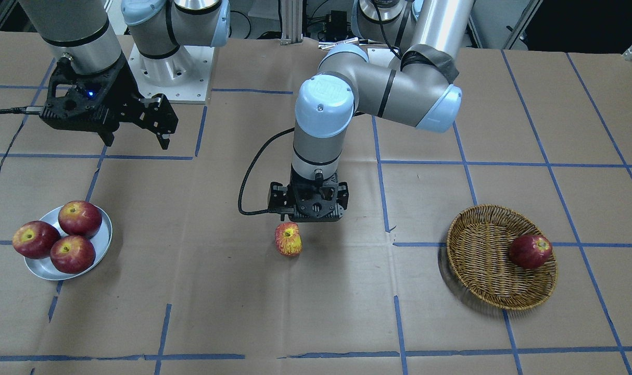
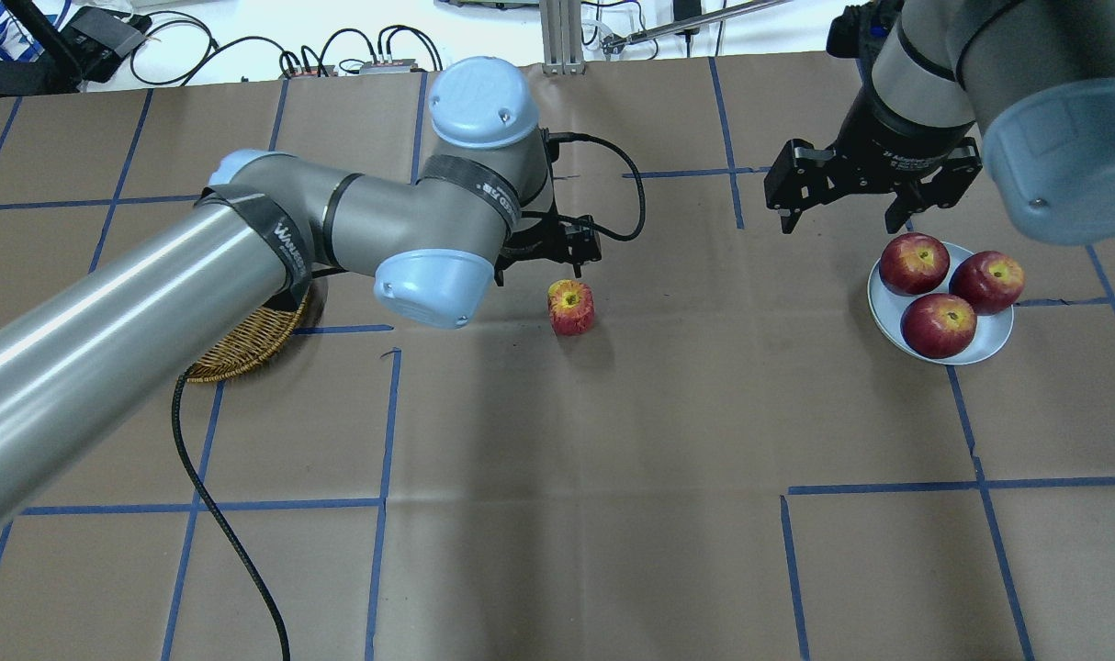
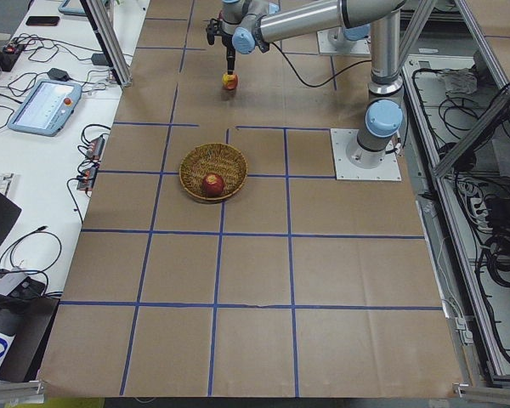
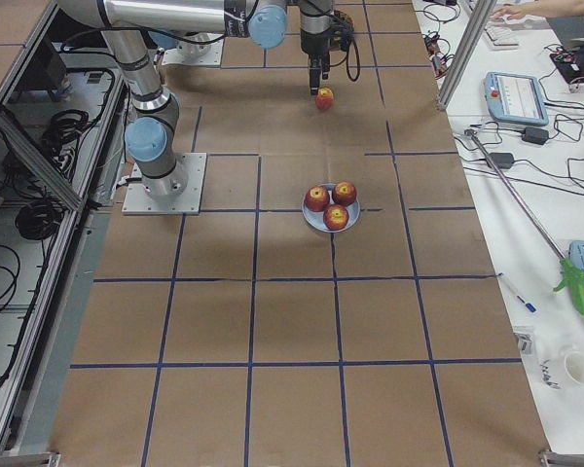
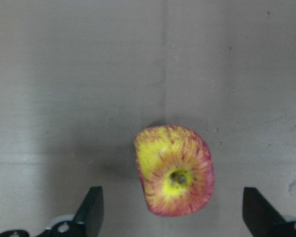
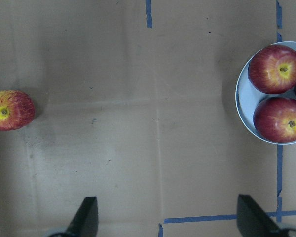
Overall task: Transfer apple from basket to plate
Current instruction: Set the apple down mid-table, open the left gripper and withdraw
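Note:
The yellow-streaked apple (image 1: 288, 239) lies on the brown paper at mid-table, outside the basket and the plate; it also shows in the overhead view (image 2: 570, 307). My left gripper (image 1: 308, 208) hangs just above it, open and empty. In the left wrist view the apple (image 5: 174, 170) sits between and ahead of the spread fingers (image 5: 92, 210). The wicker basket (image 1: 480, 255) holds one dark red apple (image 1: 530, 251). The metal plate (image 1: 41, 269) holds three dark red apples. My right gripper (image 1: 136, 140) is open and empty, raised behind the plate (image 2: 881, 305).
The left arm covers most of the basket (image 2: 245, 344) in the overhead view. A black cable (image 2: 218, 523) trails from the left wrist over the table. Blue tape lines cross the paper. Operators' desks with tablets stand beyond the table's far edge.

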You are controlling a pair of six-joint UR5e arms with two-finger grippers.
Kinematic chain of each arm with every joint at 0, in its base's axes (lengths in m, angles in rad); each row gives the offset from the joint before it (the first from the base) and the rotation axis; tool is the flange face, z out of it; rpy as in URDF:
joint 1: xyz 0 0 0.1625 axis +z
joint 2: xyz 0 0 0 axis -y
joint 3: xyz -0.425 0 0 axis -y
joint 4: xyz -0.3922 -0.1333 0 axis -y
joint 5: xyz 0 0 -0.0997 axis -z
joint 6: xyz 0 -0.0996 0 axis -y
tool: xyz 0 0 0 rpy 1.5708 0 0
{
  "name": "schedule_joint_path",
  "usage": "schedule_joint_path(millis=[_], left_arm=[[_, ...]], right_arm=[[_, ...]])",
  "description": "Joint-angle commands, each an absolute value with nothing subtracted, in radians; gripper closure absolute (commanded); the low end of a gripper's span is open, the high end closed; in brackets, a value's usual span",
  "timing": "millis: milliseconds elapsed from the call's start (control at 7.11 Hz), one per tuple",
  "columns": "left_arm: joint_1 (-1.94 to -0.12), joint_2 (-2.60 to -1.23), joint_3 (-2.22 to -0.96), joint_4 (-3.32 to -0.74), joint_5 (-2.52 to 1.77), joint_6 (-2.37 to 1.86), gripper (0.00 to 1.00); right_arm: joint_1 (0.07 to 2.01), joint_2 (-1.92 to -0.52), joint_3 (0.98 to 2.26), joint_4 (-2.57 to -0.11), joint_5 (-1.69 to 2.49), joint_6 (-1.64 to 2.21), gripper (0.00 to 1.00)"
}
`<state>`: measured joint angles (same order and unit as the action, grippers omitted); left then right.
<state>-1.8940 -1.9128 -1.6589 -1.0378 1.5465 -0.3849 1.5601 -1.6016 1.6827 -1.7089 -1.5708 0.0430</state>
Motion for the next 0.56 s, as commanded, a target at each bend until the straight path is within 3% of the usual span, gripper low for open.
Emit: schedule_joint_path(millis=[0,422], left_arm=[[-1.855,-1.830,-1.588,-1.214,1.549,-0.367,0.02],[-1.700,-1.627,-1.529,-1.541,1.571,-0.187,0.02]], right_arm=[[1.560,-1.601,1.681,-1.709,-1.571,0.043,0.00],[1.563,-1.603,1.683,-1.712,-1.571,0.043,0.00]])
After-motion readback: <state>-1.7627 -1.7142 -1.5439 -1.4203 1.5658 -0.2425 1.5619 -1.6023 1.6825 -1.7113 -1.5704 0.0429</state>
